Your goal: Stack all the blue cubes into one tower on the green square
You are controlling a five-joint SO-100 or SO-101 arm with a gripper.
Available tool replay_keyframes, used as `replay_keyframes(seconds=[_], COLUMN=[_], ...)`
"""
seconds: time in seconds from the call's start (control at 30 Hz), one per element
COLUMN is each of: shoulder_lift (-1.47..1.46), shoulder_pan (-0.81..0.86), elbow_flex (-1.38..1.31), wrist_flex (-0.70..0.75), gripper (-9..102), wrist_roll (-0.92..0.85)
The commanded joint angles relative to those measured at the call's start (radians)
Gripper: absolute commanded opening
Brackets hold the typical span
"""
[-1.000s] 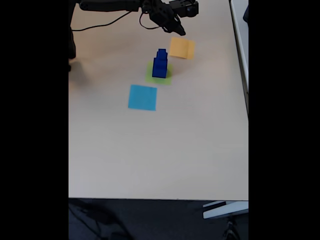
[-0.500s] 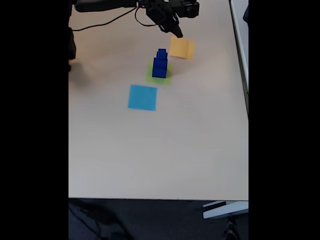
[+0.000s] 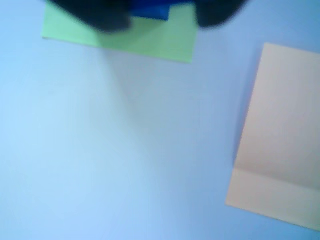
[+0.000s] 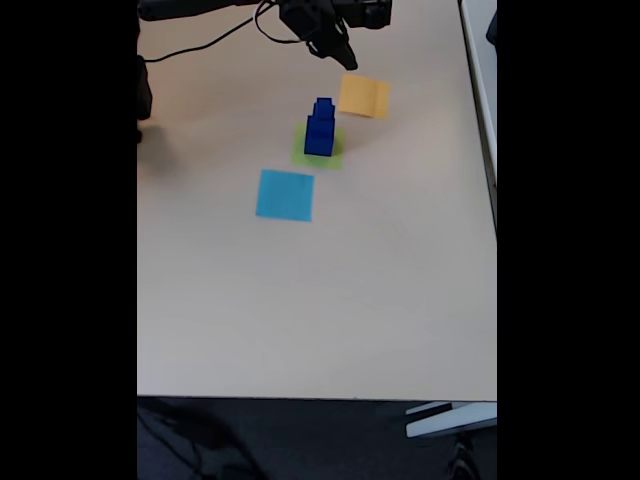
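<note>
The blue cubes point(image 4: 320, 127) stand stacked as one upright tower on the green square point(image 4: 318, 150), largest at the bottom. In the wrist view the green square point(image 3: 120, 36) lies at the top edge, with a strip of the blue cubes point(image 3: 150, 11) showing above it. My gripper point(image 4: 344, 57) hovers beyond the tower near the far table edge, apart from it and holding another blue cube. Its two dark blurred fingers point(image 3: 95, 14) show at the top of the wrist view with a gap between them, where the gripper point(image 3: 162, 14) is closed on the cube.
An orange-yellow paper square point(image 4: 362, 96) lies just right of the tower, also in the wrist view point(image 3: 280, 135). A light-blue paper square point(image 4: 285, 194) lies nearer the camera. The beige table point(image 4: 320, 300) ends at the front; a black cable point(image 4: 200, 48) trails at the back left.
My gripper has risen a little and moved slightly left. The tower and paper squares have not moved.
</note>
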Motion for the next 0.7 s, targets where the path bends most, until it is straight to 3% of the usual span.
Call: replay_keyframes(seconds=[0.0, 0.67], shoulder_lift=[0.091, 0.127], shoulder_pan=[0.017, 0.037], elbow_flex=[0.008, 0.121], wrist_flex=[-0.002, -0.029], gripper=[0, 1], wrist_roll=[0.015, 0.017])
